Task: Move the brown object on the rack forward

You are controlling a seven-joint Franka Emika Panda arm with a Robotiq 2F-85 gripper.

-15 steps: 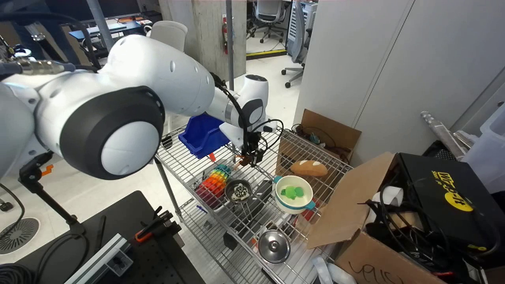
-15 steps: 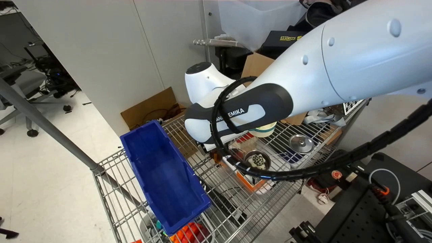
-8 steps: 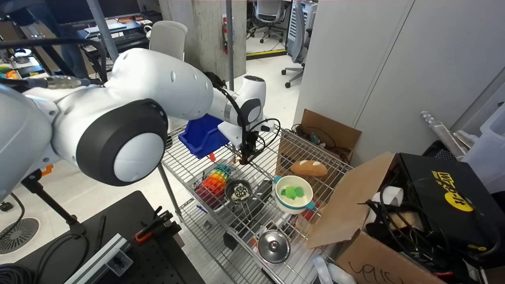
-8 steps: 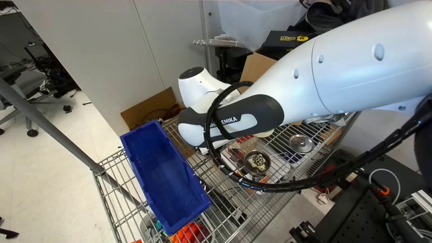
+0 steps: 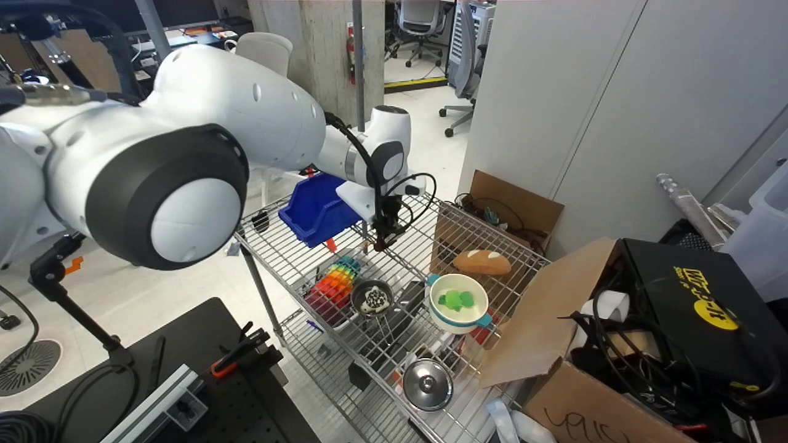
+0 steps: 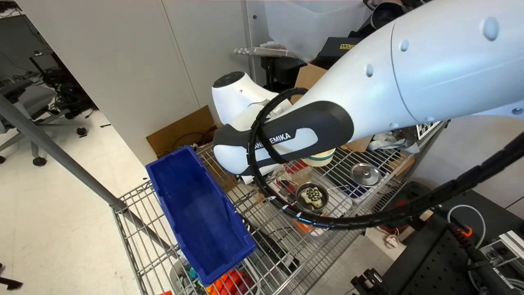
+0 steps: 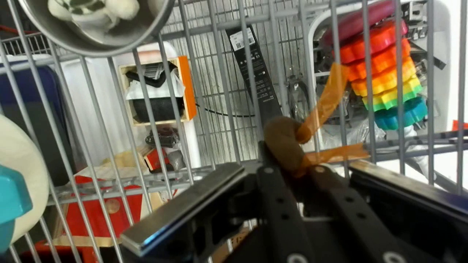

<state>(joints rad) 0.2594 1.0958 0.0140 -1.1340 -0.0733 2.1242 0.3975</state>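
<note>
While holding the gripper [image 5: 382,243] away from the white bowl [image 5: 458,299], with tips seemingly pinched on a small brown object, probably needing to put that down, not go toward that bowl for the brown bread [image 5: 482,263] lying long-side-on beside it.

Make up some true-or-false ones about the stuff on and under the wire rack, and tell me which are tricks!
1. The pincer holds a brown object. True.
2. The shiny lid covers the pan. False: the shiny lid lies on the rack, apart from the pan.
3. A green thing is inside the bowl. True.
4. The bread loaf is in the bowl too. False: the bread loaf lies outside the bowl.
5. The rainbow stack is below the rack's top wires. True.
</note>
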